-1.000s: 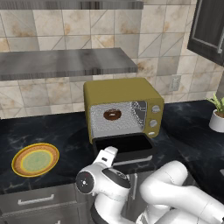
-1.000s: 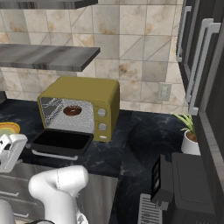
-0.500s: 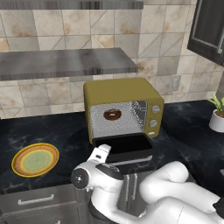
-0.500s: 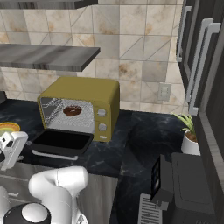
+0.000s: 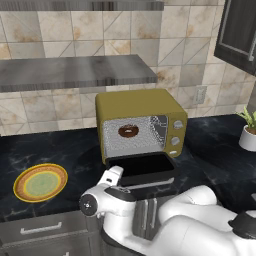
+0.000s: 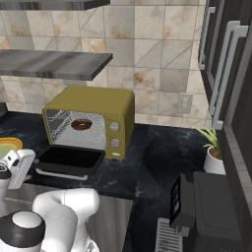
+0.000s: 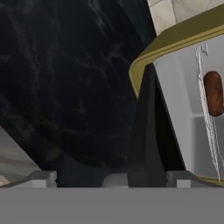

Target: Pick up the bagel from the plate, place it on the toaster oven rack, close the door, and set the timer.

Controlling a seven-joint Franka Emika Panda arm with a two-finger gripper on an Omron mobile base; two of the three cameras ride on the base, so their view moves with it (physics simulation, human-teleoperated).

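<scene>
1. We see the bagel (image 5: 128,131) lying on the toaster oven rack (image 5: 131,141), inside the olive-yellow toaster oven (image 5: 141,106); from the right base view the same bagel (image 6: 81,125) sits at the middle of the cavity, and in the hand view it appears edge-on (image 7: 213,93) at about 3 o'clock.
2. We see the door (image 5: 141,169) folded down flat in front of the cavity, its dark glass facing up; the oven stands open.
3. We find the plate (image 5: 40,182) bare on the dark marbled surface (image 5: 55,150), at about 9 o'clock from the oven and well apart from it.
4. We locate the pincer (image 7: 105,177) low at the front of the surface, just before the lowered door; its fingertips (image 7: 39,178) stand wide apart and clasp nothing.
5. We see the white hand (image 5: 111,178) at the door's front left corner in the left base view, and at the left edge (image 6: 20,167) in the right base view.
6. We note two round knobs (image 5: 175,132) on the oven's right panel.
7. We see a potted plant (image 6: 212,150) at about 3 o'clock, well apart from the oven.
</scene>
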